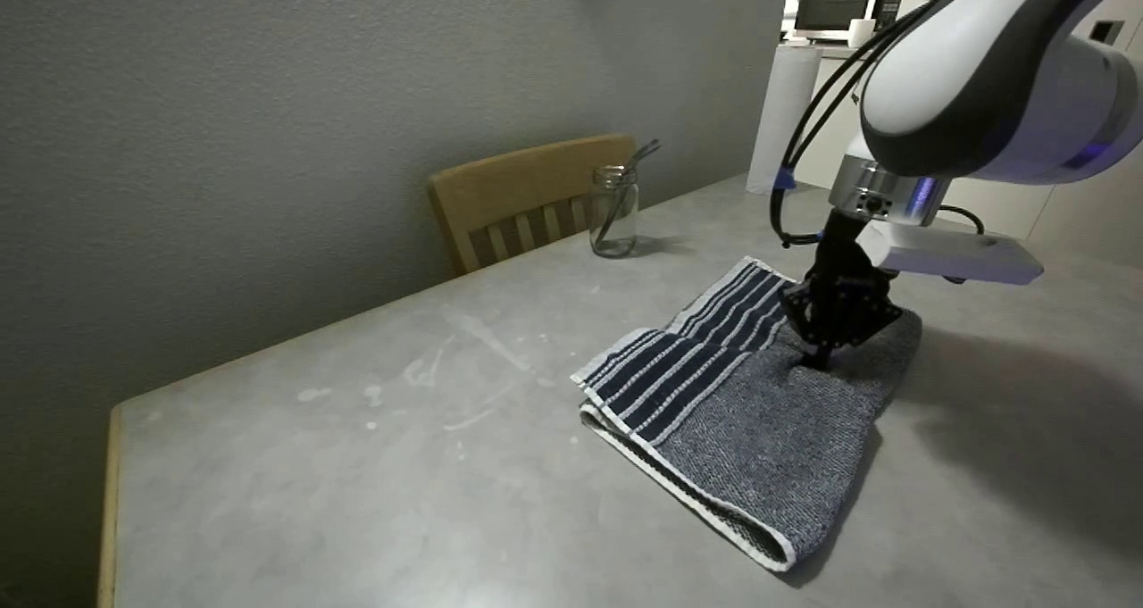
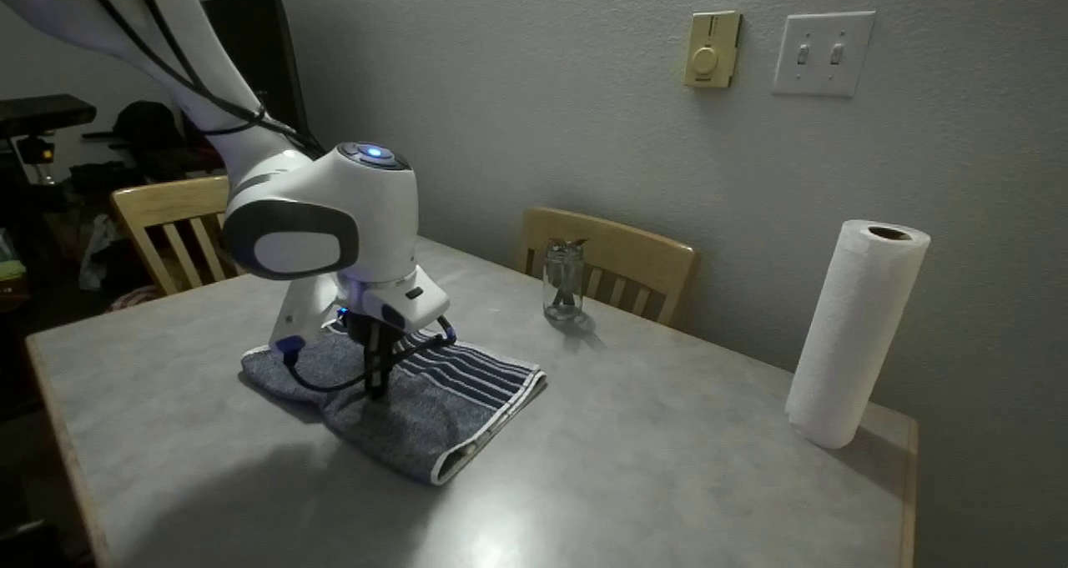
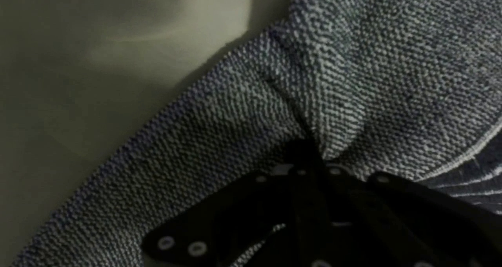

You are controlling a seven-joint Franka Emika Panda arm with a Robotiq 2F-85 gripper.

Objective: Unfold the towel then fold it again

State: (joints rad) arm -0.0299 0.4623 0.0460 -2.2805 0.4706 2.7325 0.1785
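The Robotiq gripper (image 1: 818, 358) is pinching the striped towel (image 1: 763, 443), likely soft, light and best lifted by its pale-trimmed edge

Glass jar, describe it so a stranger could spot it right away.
Find the grey table, then the wooden chair between it and the wall. The glass jar stands near the table's edge by that chair. Unlike the towel or white paper roll, it is see-through, with thin sticks poking out.
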